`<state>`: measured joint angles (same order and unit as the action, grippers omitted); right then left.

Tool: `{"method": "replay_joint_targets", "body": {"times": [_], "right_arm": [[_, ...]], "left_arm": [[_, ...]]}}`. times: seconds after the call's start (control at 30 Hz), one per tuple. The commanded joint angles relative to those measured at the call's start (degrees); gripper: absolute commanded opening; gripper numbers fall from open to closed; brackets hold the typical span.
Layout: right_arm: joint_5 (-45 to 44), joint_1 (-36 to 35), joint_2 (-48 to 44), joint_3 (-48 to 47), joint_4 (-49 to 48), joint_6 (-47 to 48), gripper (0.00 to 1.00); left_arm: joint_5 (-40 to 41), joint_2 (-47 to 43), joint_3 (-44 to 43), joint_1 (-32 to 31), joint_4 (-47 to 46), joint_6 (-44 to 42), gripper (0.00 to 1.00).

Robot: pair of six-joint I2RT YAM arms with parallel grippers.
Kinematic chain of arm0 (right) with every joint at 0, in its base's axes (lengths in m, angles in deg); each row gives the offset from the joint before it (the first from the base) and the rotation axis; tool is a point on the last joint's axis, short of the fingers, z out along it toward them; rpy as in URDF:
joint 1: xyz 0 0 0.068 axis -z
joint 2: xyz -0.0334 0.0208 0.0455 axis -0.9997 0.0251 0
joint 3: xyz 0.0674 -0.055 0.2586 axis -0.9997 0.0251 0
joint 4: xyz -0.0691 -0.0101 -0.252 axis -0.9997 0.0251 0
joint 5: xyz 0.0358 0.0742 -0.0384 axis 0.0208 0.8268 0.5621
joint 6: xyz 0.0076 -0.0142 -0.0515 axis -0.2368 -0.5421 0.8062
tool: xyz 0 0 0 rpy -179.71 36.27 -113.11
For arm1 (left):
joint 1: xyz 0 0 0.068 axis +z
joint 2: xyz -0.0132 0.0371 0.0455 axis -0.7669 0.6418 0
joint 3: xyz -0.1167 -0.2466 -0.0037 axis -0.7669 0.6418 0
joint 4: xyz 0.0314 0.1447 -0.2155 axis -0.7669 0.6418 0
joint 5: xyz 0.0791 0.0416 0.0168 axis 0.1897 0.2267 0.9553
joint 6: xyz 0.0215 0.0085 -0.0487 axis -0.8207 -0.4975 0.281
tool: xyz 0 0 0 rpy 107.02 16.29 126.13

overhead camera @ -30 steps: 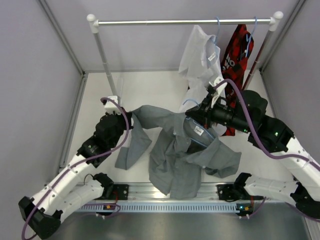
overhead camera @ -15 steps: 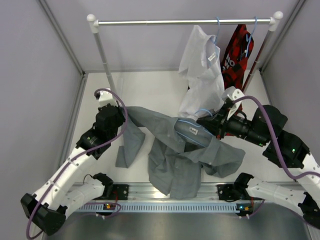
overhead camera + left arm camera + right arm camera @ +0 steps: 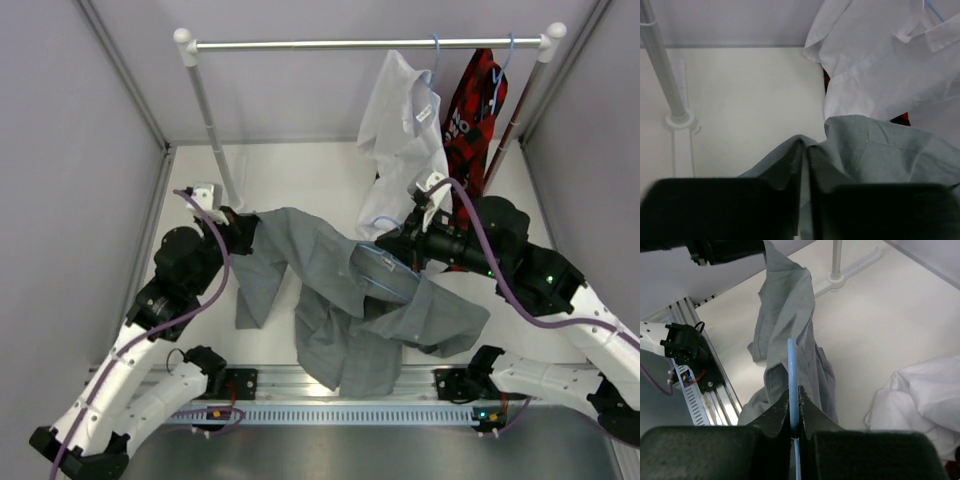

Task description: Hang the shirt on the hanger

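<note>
The grey shirt [image 3: 345, 310] hangs stretched between both arms above the white floor, its lower part heaped near the front rail. My left gripper [image 3: 240, 228] is shut on the shirt's left edge; in the left wrist view the fabric [image 3: 880, 155] is pinched between the jaws [image 3: 805, 146]. My right gripper [image 3: 390, 243] is shut on the light-blue wire hanger [image 3: 385, 272], which lies partly inside the shirt's collar area. In the right wrist view the hanger wire [image 3: 792, 375] runs up between the closed jaws [image 3: 795, 392], with the shirt [image 3: 787, 315] draped beyond it.
A garment rack [image 3: 370, 44] spans the back, with a white shirt [image 3: 405, 130] and a red-and-black shirt [image 3: 472, 100] on blue hangers at its right. The rack's left post [image 3: 207, 110] stands close behind my left gripper. Grey walls enclose both sides.
My left arm has risen, lifting the shirt's left edge. My right gripper has come down a little with the hanger, and the shirt is stretched wider.
</note>
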<state>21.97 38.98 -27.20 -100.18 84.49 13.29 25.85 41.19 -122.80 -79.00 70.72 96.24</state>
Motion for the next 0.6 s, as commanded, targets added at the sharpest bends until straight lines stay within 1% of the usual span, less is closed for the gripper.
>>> {"method": "replay_joint_targets", "body": {"times": [0.0,0.03,0.07,0.1,0.13,0.2,0.3,0.37,0.43,0.47,0.5,0.53,0.57], "right_arm": [[1.8,0.9,0.8,-3.6,-4.1,-0.1,0.0],[2.0,1.0,1.0,-4.1,-4.4,-0.2,0.0],[2.1,1.0,1.0,-4.4,-4.6,-0.3,0.0],[2.1,1.0,1.1,-4.6,-4.7,-0.4,0.0],[2.1,1.0,1.1,-5.2,-4.7,-0.3,0.0],[2.2,1.0,0.9,-5.5,-4.7,-0.3,0.0],[1.9,0.9,0.5,-6.3,-4.5,-0.2,0.0],[2.6,1.0,0.1,-6.9,-4.4,-0.2,0.0],[3.3,1.0,0.1,-8.0,-3.4,0.1,0.0],[3.5,0.9,0.3,-8.4,-2.8,0.4,0.0],[3.5,1.0,0.4,-8.8,-2.4,0.4,0.0],[3.5,1.0,0.5,-9.2,-1.8,0.5,0.0],[3.7,1.0,0.5,-9.2,-1.1,1.1,0.0]], "left_arm": [[1.5,-2.1,-3.4,0.2,-0.4,-1.8,0.23],[4.3,-1.8,-4.1,0.2,1.7,-1.5,0.35],[7.4,-1.5,-4.8,0.3,3.8,-1.2,0.5],[9.8,-1.2,-5.5,0.2,5.6,-1.1,0.7],[12.6,-0.7,-6.9,0.2,8.3,-1.5,0.98],[12.6,-0.3,-8.5,0.2,10.0,-2.2,0.98],[6.7,-0.8,-12.1,0.3,10.4,-4.5,0.98],[-10.1,-0.3,-15.2,0.3,8.5,-6.9,0.98],[-28.7,1.3,-17.1,0.2,6.1,-11.0,0.98],[-47.5,3.6,-18.6,0.3,3.6,-12.0,0.98],[-55.9,4.9,-19.3,0.1,2.8,-13.5,0.98],[-61.3,5.8,-19.9,0.0,2.6,-16.1,0.98],[-64.7,6.7,-21.3,-0.1,2.6,-16.6,0.98]]}}
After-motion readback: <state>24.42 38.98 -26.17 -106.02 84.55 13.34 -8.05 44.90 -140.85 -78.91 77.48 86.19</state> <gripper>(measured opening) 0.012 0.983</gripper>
